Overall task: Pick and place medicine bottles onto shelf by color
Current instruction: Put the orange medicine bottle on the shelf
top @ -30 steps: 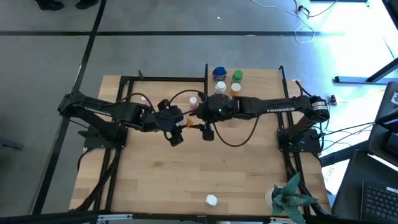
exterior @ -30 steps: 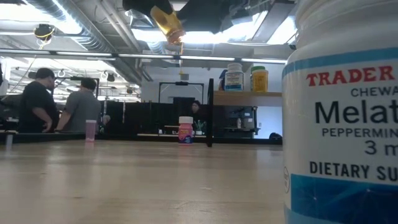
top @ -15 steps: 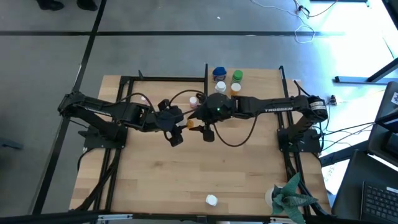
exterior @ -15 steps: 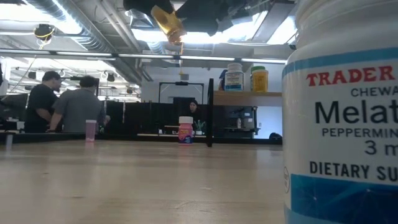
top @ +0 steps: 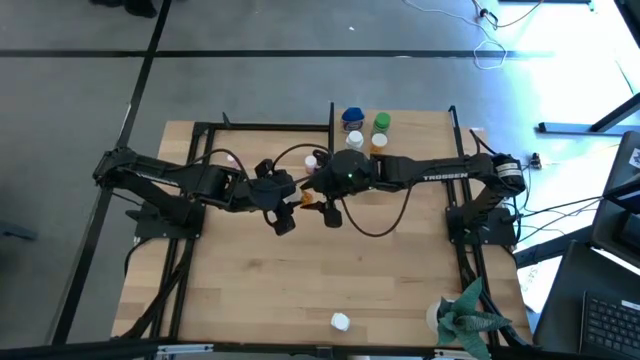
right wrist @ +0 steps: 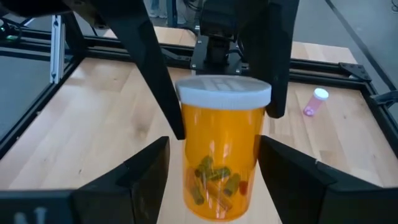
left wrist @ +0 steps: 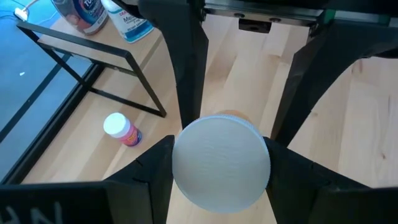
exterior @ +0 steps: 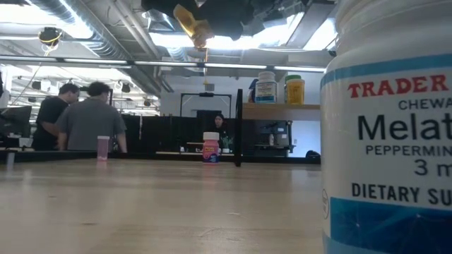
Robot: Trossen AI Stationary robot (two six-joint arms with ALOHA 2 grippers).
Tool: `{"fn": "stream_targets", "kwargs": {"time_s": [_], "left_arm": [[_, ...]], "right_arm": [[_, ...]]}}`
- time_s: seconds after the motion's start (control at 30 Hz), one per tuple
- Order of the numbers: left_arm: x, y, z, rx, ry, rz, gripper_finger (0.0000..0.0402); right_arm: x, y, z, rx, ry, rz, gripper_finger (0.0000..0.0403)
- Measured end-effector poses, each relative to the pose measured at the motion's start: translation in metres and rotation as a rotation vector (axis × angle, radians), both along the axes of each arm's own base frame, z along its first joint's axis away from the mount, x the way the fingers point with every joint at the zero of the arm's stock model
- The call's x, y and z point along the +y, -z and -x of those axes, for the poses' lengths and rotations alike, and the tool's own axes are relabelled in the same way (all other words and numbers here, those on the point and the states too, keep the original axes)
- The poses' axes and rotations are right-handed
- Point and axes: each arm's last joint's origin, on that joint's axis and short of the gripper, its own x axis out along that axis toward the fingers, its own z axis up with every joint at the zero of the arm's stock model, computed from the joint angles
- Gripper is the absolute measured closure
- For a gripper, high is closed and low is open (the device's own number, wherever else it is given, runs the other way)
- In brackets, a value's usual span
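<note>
Left tool [left wrist: 221,155] is closed on the white cap of the orange bottle [right wrist: 224,152]. My right tool [right wrist: 213,142] sits around the bottle's body; I can't tell whether it's actually clamped. The bottle is in the air over mid-bench [top: 300,290], slightly toward 12, between the two tools. The shelf [top: 425,125] is off at 12–1 o'clock.

Risks:
- Looks like a handover. If one side lets go before the other has a firm grip, the bottle will drop and probably roll.
- The cap is round and smooth, so the grip there is thin and could slip.
- If both are clamped and either arm moves, the bottle could twist or pop out.

Orientation: the long axis runs roughly 9–3, lying rather than upright. The cap points to 9 (left arm) and the base to 3. The low view shows it tilted.
</note>
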Motion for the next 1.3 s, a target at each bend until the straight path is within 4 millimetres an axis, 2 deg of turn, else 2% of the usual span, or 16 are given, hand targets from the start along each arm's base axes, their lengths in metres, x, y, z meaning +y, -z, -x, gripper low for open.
{"fn": "stream_targets", "kwargs": {"time_s": [0.37,0.73,0.9,1.3], "left_arm": [[0.0000,0.0000,0.0000,-0.001,0.000,0.000,0.0211],[-0.0002,-0.0001,-0.0004,0.005,0.021,-0.002,0.0211],[-0.0006,0.0000,-0.0005,0.013,0.042,-0.004,0.0206],[-0.0013,0.0000,-0.0007,0.040,0.102,-0.051,0.0164]], "right_arm": [[-0.0003,0.0001,0.0000,-0.001,0.009,0.017,0.0164],[-0.0005,0.0002,0.0000,0.000,0.008,0.031,0.0237],[-0.0006,0.0004,0.0001,0.002,0.011,0.033,0.0238],[-0.0001,0.0002,0.0001,0.000,-0.004,0.036,0.0237]]}}
